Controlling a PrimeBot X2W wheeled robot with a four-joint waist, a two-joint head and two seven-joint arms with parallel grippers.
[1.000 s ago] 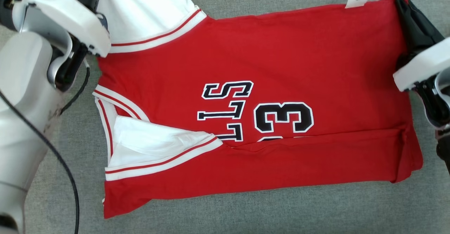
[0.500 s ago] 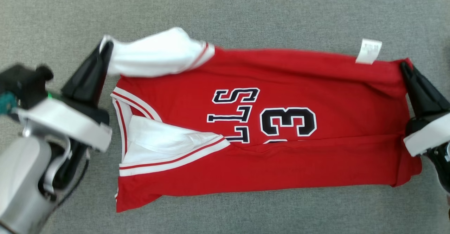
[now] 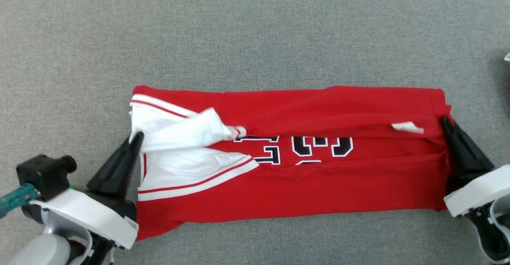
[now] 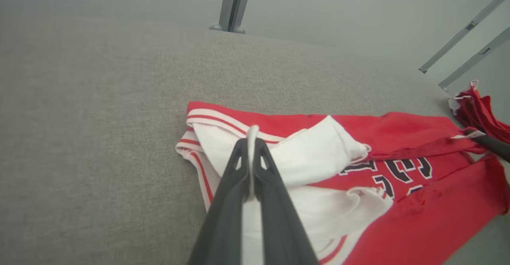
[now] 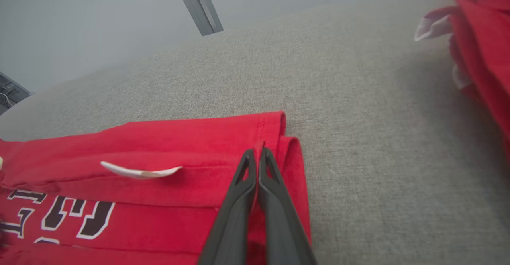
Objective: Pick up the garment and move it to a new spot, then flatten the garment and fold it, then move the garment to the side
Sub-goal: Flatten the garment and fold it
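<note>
Black fingers shut tight, our left gripper pinches the white shoulder strap and our right gripper the hem at the right end. Between them the red jersey lies folded on grey cloth. Letting go unevenly could let the far flap slide back open.

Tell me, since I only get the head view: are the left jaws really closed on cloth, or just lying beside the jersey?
Observer: The left wrist view shows the left gripper with jaws shut, a white strip of the jersey pinched between them.
Operator: And the right one?
Observer: In the right wrist view the right gripper is shut on the jersey's red hem corner.
Operator: Anything past that end?
Observer: Another red garment lies heaped on the grey surface, apart from the jersey.
</note>
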